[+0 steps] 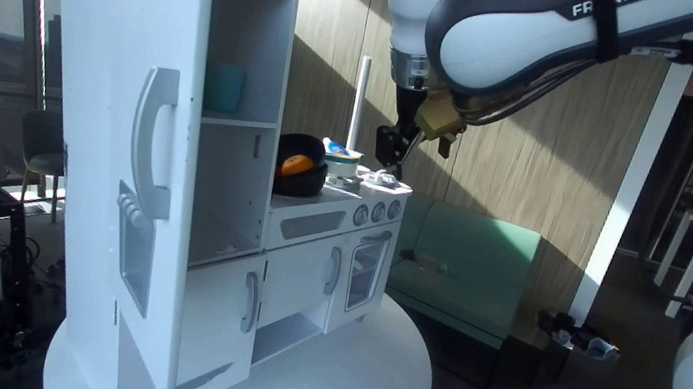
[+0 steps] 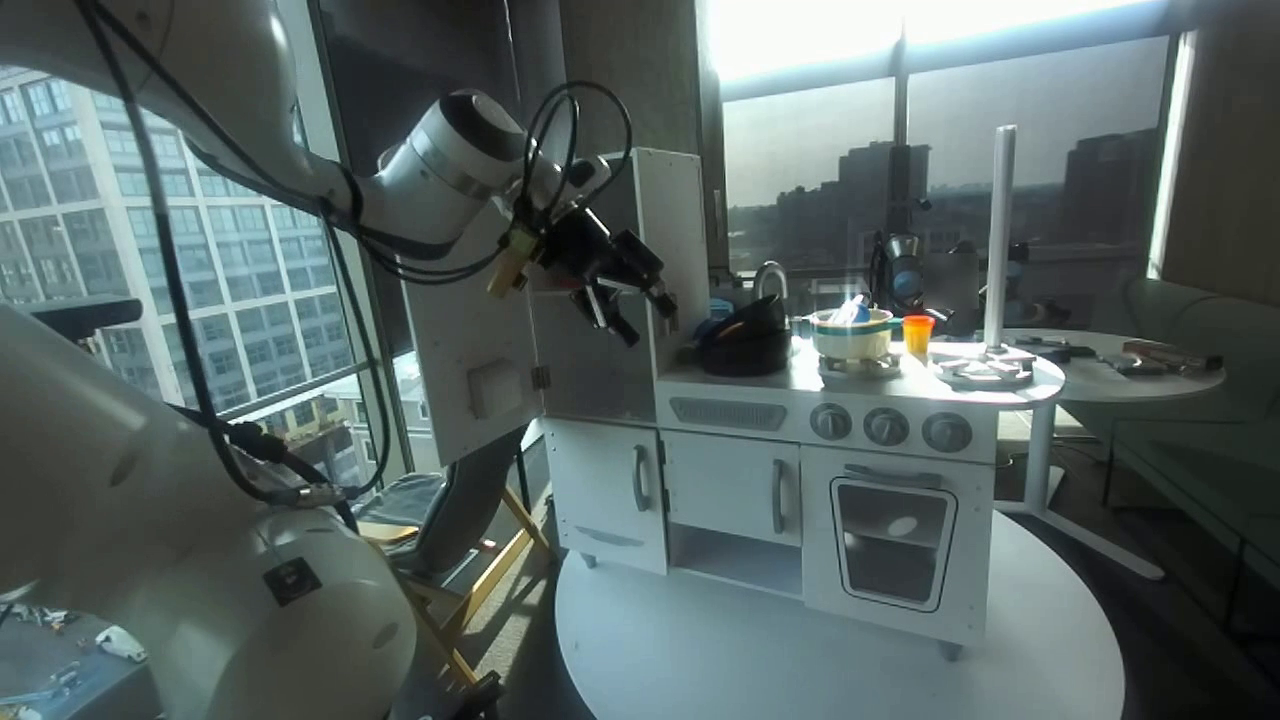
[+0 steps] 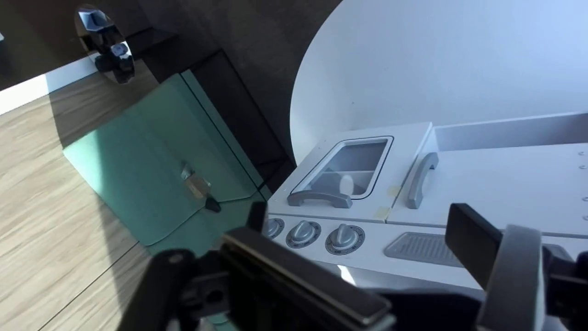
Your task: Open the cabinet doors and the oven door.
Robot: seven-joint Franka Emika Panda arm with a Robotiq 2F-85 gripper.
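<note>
Claw agape, oven door closed

3 knobs to 1 oven door

Also 2 sm. doors to one side of oven door & 1 tall cabinet door farther from it, so 4 doors tot. Handles: 4, i.e. 1 per door incl. oven door. Higher up than oven door: 1 vent grille, 1 pot, 2 blk. bowls, 1 orange cup, 1 teal cup, 1 wht. post, 1 faucet, 1 gripper, + said knobs. 1 rnd. wht. table below oven door, 1 smaller wht. table beyond it.
</note>
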